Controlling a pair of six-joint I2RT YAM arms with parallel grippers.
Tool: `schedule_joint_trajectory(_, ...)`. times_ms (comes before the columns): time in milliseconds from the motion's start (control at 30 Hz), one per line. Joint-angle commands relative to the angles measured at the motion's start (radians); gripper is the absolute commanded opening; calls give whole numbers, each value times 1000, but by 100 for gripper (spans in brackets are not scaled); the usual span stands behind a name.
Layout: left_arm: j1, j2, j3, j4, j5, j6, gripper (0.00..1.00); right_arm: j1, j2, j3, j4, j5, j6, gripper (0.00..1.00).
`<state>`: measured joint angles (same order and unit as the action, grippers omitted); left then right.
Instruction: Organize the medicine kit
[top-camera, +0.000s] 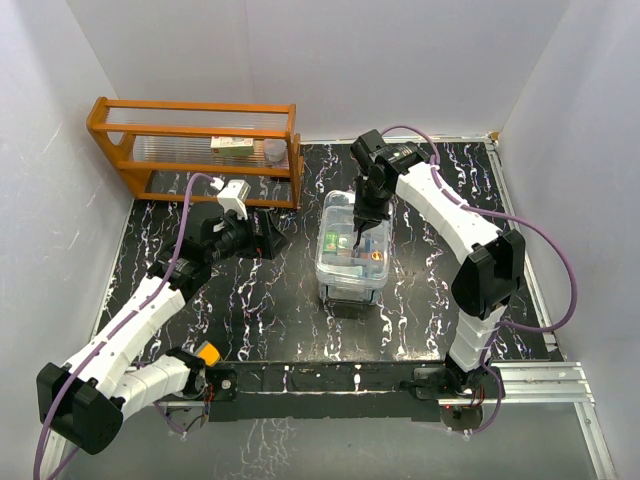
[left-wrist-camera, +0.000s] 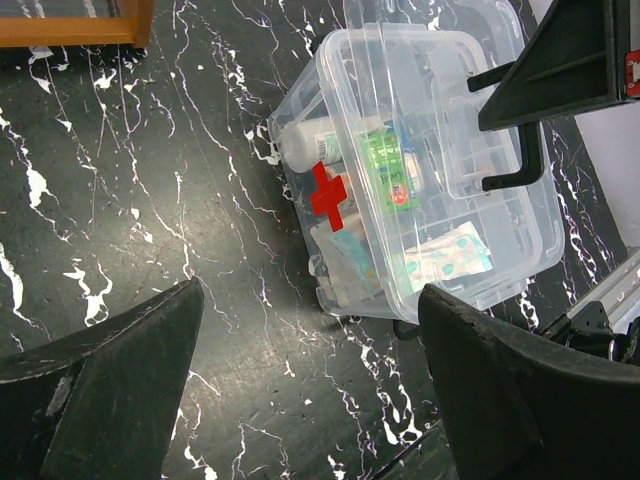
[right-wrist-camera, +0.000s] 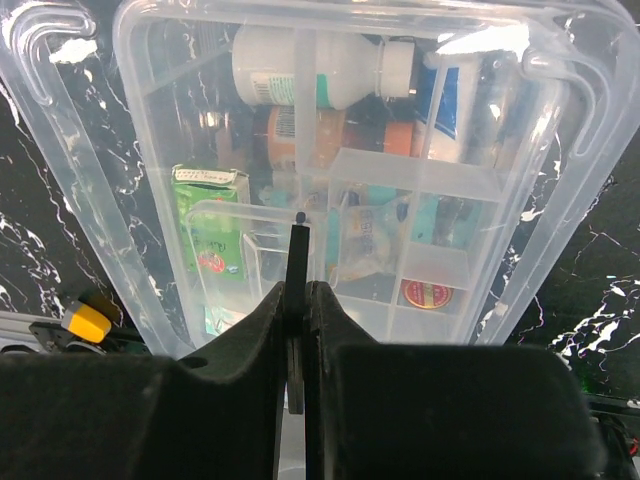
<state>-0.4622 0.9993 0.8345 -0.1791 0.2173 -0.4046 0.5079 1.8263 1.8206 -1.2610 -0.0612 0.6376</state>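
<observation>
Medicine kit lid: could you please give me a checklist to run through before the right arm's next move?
1. Grip: right gripper shut on the dark handle: ok.
2. Clearance: left gripper open, apart from the box: ok.
3. Alignment: lid square with the box rim: cannot tell.
4. Support: box flat on the table: ok.
5. Contents all below the rim: cannot tell.
</observation>
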Motion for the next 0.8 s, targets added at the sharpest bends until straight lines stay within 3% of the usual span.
schedule_joint_trajectory(0, -2, -7, -15, 26, -7, 3, 88, -7, 5, -5, 63, 24, -18, 7)
schedule_joint_trajectory(200, -2, 21, -13, 30, -5, 3, 88, -8, 29, -14, 69, -26, -62, 8)
schedule_joint_trajectory(367, -3, 37, -10, 26, 0, 3, 88, -7, 33, -28, 69, -68, -75, 15)
schedule_joint_trajectory(767, -3, 83, 16, 9, 40, 9, 88, -10, -53, -38, 135, 44, -17, 26)
